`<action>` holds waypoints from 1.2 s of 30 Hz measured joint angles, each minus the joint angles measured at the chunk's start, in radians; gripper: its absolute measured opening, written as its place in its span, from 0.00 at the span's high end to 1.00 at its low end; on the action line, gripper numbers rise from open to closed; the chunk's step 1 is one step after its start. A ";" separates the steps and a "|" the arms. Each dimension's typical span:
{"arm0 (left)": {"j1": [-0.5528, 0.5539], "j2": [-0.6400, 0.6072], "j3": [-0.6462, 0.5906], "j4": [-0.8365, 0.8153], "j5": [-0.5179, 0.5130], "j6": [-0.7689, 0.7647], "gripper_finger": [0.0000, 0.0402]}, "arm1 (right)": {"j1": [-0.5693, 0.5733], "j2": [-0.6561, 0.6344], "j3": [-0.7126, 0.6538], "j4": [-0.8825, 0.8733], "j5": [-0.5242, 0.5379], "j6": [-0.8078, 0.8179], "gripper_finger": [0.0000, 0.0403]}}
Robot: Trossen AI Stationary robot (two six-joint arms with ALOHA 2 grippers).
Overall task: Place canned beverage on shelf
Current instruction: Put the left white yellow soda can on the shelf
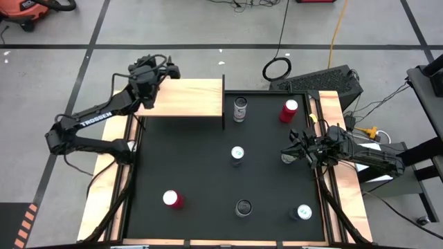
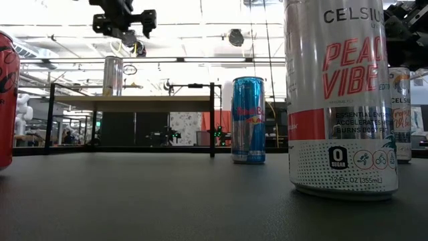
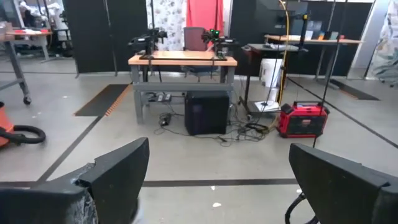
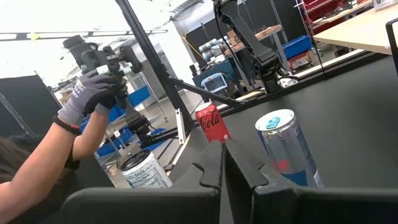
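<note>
**Left arm over the shelf, jaws wide and empty**

I have the left gripper (image 1: pixel 158 69) hanging above the far-left end of the pale natural-wood shelf on thin black legs (image 1: pixel 185 97), fingers spread wide with nothing between them. The low view shows one tall silver can (image 2: pixel 112 75) standing on the board's left end. My right gripper (image 1: pixel 293 149) waits near the black table's (image 1: pixel 201 166) right edge, fingers pressed together, holding nothing.

My worry is the left arm: if I bring it away low or sideways, a finger could catch that silver can and tip it off the board. Reaching next for the blue-and-silver can at the table's centre (image 1: pixel 237 153), I must also clear the shelf's black corner post.

The overhead view hides the can on the shelf beneath the left arm; only the low view gives it away. The right wrist view alone shows a person's gloved hand (image 4: pixel 93 93) raised beyond the table.
</note>
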 joint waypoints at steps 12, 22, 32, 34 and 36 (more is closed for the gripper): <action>0.040 0.211 0.000 0.274 -0.050 0.027 0.03 | 0.000 0.000 0.000 0.000 0.000 0.000 1.00; 0.083 0.263 0.000 0.265 -0.086 -0.006 0.03 | 0.000 0.000 0.000 0.000 0.000 0.000 1.00; 0.099 0.263 0.000 0.229 -0.078 -0.008 0.03 | 0.000 0.000 0.000 0.000 0.000 0.000 1.00; 0.098 0.263 0.000 0.220 -0.078 -0.013 0.03 | 0.000 0.000 0.000 0.000 0.000 0.000 1.00; 0.098 0.263 0.000 0.201 -0.078 -0.049 0.03 | 0.000 0.000 0.000 0.000 0.000 0.000 1.00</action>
